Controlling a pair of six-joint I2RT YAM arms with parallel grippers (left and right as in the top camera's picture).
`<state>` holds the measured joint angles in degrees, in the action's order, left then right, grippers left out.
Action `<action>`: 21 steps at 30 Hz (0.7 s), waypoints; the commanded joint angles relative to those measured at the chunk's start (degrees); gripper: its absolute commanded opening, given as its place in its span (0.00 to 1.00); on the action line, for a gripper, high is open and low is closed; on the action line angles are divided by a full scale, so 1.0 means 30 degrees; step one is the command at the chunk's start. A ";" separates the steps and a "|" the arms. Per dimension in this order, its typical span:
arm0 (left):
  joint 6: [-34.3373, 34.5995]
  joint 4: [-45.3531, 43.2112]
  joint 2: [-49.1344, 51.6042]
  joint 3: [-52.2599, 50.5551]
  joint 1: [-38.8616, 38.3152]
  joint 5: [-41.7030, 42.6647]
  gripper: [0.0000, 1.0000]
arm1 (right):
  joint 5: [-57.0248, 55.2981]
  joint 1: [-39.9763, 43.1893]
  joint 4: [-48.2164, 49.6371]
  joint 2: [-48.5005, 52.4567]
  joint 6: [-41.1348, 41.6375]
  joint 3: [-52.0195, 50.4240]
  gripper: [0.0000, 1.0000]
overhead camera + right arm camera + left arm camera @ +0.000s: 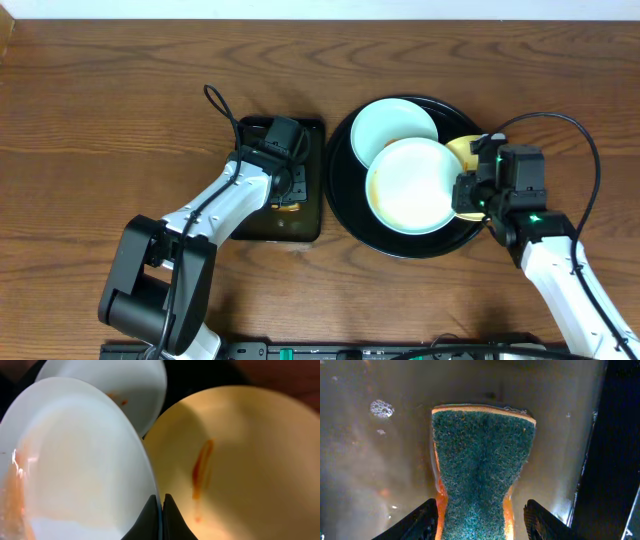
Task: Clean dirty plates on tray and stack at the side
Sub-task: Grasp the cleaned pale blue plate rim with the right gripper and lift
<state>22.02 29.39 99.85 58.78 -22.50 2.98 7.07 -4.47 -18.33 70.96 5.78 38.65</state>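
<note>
As you look down from overhead, the tray sits on the wood tabletop with all three plates on it. The far mint plate lies at the tray's far-left rim. The centre mint plate lies over the tray's middle, overlapping the far one. The yellow plate is at the tray's right edge, mostly hidden beneath the centre mint plate and your right gripper. Your right gripper meets the centre mint plate's edge at the tray's right rim, while the basin stands just left of the tray with your left gripper inside it. In the left wrist view, the left gripper pinches the sponge, its fingers squeezing the sponge's near end into a narrow waist. The green face is towards you, and murky water with a patch of bubbles lies around it. In the right wrist view, the right gripper has its fingers pressed nearly together on the centre mint plate's thin rim. That plate shows an orange smear on its left side, the yellow plate carries an orange streak, and the far mint plate has small sauce spots.
</note>
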 commanded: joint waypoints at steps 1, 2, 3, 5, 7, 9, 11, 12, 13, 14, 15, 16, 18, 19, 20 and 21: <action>-0.0197 0.0051 -0.0423 -0.0146 0.0066 -0.0248 0.57 | -0.2215 -0.0517 0.0146 -0.0270 -0.0831 0.0503 0.01; -0.0197 0.0051 -0.0423 -0.0146 0.0066 -0.0248 0.57 | -0.2623 -0.0648 0.0211 -0.0284 -0.0896 0.0546 0.01; -0.0197 0.0051 -0.0423 -0.0146 0.0066 -0.0248 0.57 | -0.3206 -0.0889 0.0328 -0.0299 -0.1144 0.0612 0.01; -0.0197 0.0051 -0.0423 -0.0146 0.0066 -0.0248 0.57 | -0.4204 -0.1472 0.0525 -0.0357 -0.1770 0.0750 0.01; -0.0197 0.0051 -0.0423 -0.0146 0.0066 -0.0248 0.57 | -0.5115 -0.2208 0.0546 -0.0372 -0.2288 0.0998 0.01; -0.0197 0.0044 -0.0423 -0.0146 0.0066 -0.0248 0.57 | -0.6222 -0.3038 0.0546 -0.0393 -0.2696 0.1209 0.01; -0.0197 0.0044 -0.0423 -0.0146 0.0066 -0.0248 0.57 | -0.7614 -0.3927 0.0576 -0.0408 -0.2849 0.1370 0.01; -0.0197 0.0044 -0.0423 -0.0146 0.0066 -0.0248 0.57 | -0.8218 -0.4350 0.0554 -0.0408 -0.2907 0.1457 0.01; -0.0197 0.0051 -0.0423 -0.0146 0.0066 -0.0248 0.57 | -0.8794 -0.4794 0.0554 -0.0408 -0.3082 0.1537 0.01; -0.0197 0.0051 -0.0423 -0.0146 0.0066 -0.0240 0.57 | -0.9289 -0.5253 0.0576 -0.0408 -0.3315 0.1603 0.01; -0.0197 0.0051 -0.0423 -0.0146 0.0066 -0.0248 0.57 | -0.9850 -0.5697 0.0619 -0.0408 -0.3555 0.1661 0.01; -0.0197 0.0044 -0.0423 -0.0146 0.0066 -0.0248 0.57 | -1.0433 -0.6135 0.0627 -0.0408 -0.3745 0.1734 0.01; -0.0197 0.0044 -0.0423 -0.0146 0.0066 -0.0248 0.57 | -1.1825 -0.7125 0.0656 -0.0408 -0.4306 0.1894 0.01; -0.0197 0.0044 -0.0423 -0.0146 0.0066 -0.0248 0.57 | -1.2560 -0.7606 0.0750 -0.0408 -0.4714 0.1931 0.01; -0.0197 0.0044 -0.0423 -0.0146 0.0066 -0.0248 0.57 | -1.3318 -0.8065 0.0838 -0.0408 -0.5144 0.1960 0.01; -0.0197 0.0044 -0.0423 -0.0146 0.0066 -0.0248 0.57 | -1.4090 -0.8488 0.0984 -0.0408 -0.5566 0.1967 0.01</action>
<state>22.02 29.39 99.85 58.78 -22.50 2.98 -24.34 -26.39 -16.27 70.74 -5.96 42.50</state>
